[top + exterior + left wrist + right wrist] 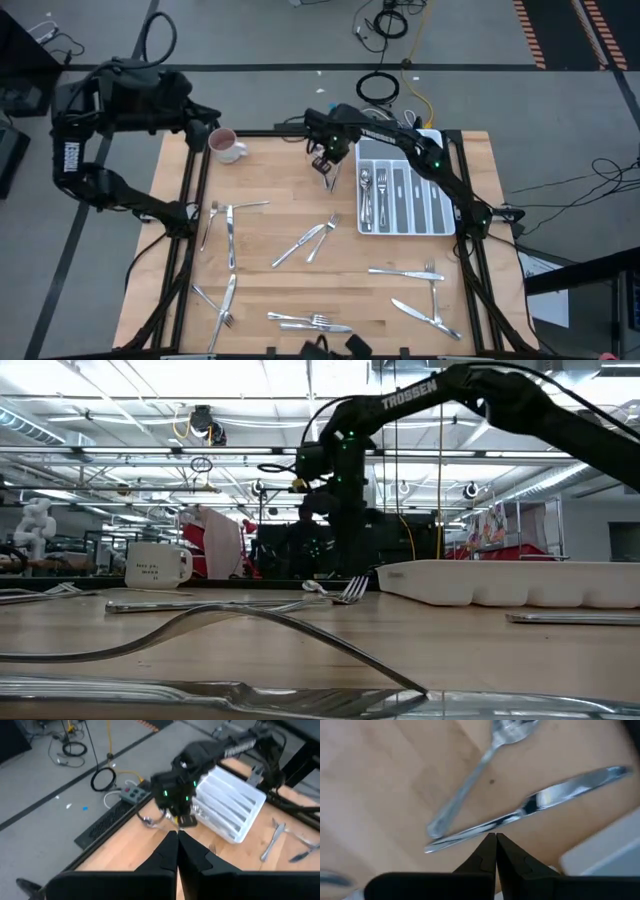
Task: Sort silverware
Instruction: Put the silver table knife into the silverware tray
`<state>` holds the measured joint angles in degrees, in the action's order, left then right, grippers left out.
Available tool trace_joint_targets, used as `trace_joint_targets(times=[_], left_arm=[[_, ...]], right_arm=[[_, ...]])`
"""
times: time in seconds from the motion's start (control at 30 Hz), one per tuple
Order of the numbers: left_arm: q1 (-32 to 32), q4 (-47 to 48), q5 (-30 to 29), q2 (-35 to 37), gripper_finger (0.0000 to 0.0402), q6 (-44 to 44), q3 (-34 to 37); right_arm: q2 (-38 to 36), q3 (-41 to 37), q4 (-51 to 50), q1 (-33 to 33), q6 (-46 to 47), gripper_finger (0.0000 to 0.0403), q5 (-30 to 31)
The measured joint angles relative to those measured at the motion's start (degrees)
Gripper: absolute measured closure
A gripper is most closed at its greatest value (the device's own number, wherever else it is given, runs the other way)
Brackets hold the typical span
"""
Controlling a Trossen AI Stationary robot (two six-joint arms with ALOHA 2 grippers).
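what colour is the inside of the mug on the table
Pink inside, white outside; the mug shows it best in the high view.

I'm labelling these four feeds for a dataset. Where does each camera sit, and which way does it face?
High view: overhead, straight down on the table; both arms, white tray, mug.
Low view: table-top height, level across scattered silverware; one arm comes from above.
Left wrist view: on the left arm, past its shut left gripper toward the other arm and the tray.
Right wrist view: down past the shut right gripper onto a knife and fork.
Shared: high, low and left wrist views show the tray.
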<state>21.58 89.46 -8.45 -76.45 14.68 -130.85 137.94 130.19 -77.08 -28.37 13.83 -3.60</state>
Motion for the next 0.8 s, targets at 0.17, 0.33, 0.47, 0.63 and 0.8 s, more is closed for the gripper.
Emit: trace_joint_targets(times=[0.17,0.33,0.47,0.63,0.8], left_arm=[[0.00,0.59,0.00,-0.04,0.0392,-0.35,0.20],[0.00,0.58,0.00,-0.04,0.0390,-1.70,0.24],[0.02,0.58,0.00,-0.04,0.0390,-1.99,0.24],[0.02,0.55,0.00,-0.04,0.0389,-2.05,0.24],[0.02,0.55,-0.81,-0.04,0.0389,-3.22,0.24]], right_arm=[[1.80,-0.14,-2.17,-1.95,-0.60,0.0403,-3.74],[1.59,-3.10,-3.04,-2.04,-5.53,0.0403,-1.16],[1.70,-6.43,-4.79,-2.04,-10.32,0.0403,-0.97],[1.65,-10.17,-4.09,-1.96,-18.04,0.0403,-0.52],[1.67,-10.43,-1.80,-1.65,-23.36,0.0403,1.13]])
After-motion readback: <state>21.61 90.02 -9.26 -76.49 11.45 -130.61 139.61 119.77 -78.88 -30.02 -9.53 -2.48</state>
